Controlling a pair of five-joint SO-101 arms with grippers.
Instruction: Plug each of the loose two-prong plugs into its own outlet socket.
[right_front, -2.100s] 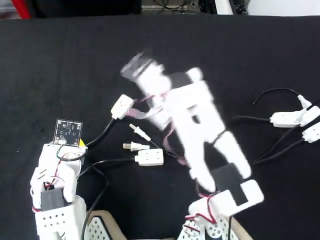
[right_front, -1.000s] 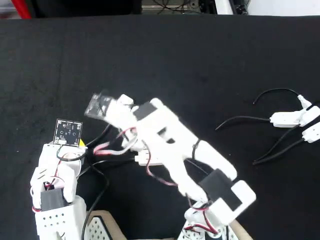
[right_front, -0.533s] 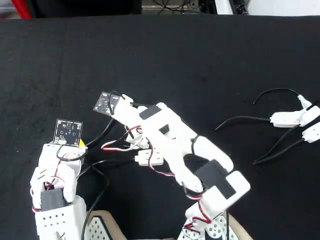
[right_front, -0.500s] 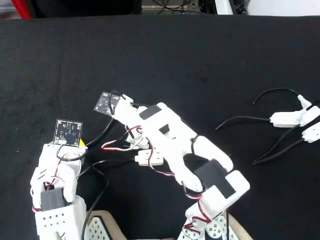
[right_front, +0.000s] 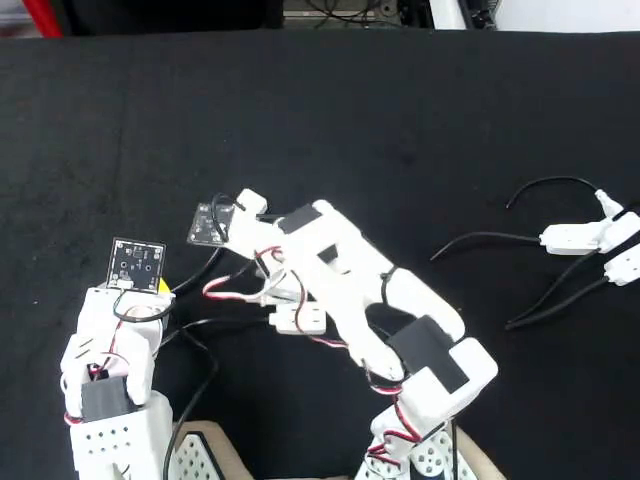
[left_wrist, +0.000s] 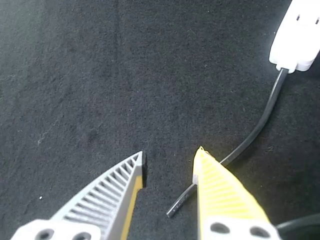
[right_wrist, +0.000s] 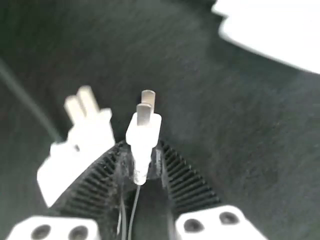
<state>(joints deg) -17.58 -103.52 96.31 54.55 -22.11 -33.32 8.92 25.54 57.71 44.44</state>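
A black cloth (right_front: 400, 110) covers the table. The right gripper (right_wrist: 142, 150) is clamped on a white two-prong plug (right_wrist: 142, 131). Its fingers press on both sides, the prongs point away from the wrist, and a thin cord runs back between the fingers. A second plug (right_wrist: 82, 131) lies on the cloth just beside one finger, apart from the held one. Ahead of the prongs is a blurred white shape (right_wrist: 270, 30), cut off at the frame edge; I cannot tell what it is.

From above, the right arm (right_front: 340, 270) stretches from its base at six o'clock toward ten o'clock, hiding its own jaws and both plugs. A white outlet socket (right_front: 290, 320) shows half covered beneath it, at about six to seven o'clock from the table's middle.

The left gripper (left_wrist: 170, 156) holds nothing, its jaws moderately apart. The loose end of a black cord (left_wrist: 259, 127) lies between its fingertips, passing under the yellow finger (left_wrist: 220, 195). The cord runs on to another socket (left_wrist: 296, 35) well ahead, which is partly cut off.

Two white pieces (right_front: 580, 238) with cords lie at the three o'clock edge, too small to make out.
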